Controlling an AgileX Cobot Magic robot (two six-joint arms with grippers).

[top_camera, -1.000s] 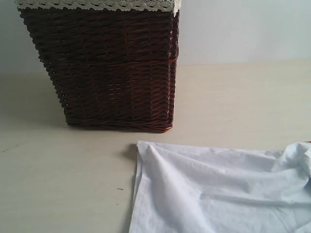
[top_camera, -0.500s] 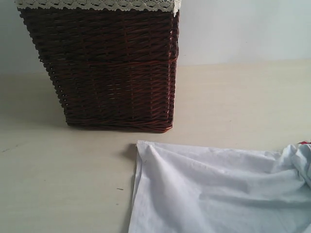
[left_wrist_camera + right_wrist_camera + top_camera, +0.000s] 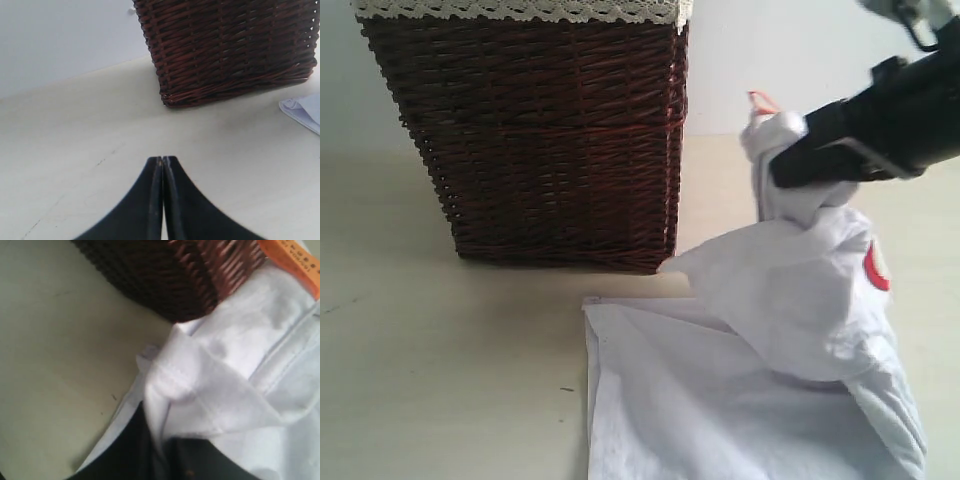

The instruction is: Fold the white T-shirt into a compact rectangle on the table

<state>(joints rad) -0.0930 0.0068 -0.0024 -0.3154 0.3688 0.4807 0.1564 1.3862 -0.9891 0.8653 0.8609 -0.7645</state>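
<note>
Cotton this thin looks light, limp and easy to crease, with no stiffness to hold a fold, so I judge it is best taken at a hem or corner, where the stitching gives some body.

In the exterior view, the right gripper [image 3: 785, 168] is clamped on a bunched part of the white T-shirt [image 3: 670, 400] and holds it up on the right, just right of the wicker basket [image 3: 540, 140]. The raised cloth hangs in a loose bag with a red printed mark [image 3: 876, 266] showing. The rest lies flat and wrinkled on the near tabletop [image 3: 440, 380].

In the left wrist view, the left gripper [image 3: 162, 160] hangs over bare tabletop [image 3: 75, 140], its jaws pressed together on nothing. One white T-shirt [image 3: 302, 107] corner peeks in near the wicker basket [image 3: 230, 45].

In the right wrist view, the right gripper [image 3: 162, 457] pinches folds of white T-shirt [image 3: 215, 370] with a stitched hem visible. An orange label [image 3: 290, 255] shows beside the wicker basket [image 3: 175, 270].
</note>
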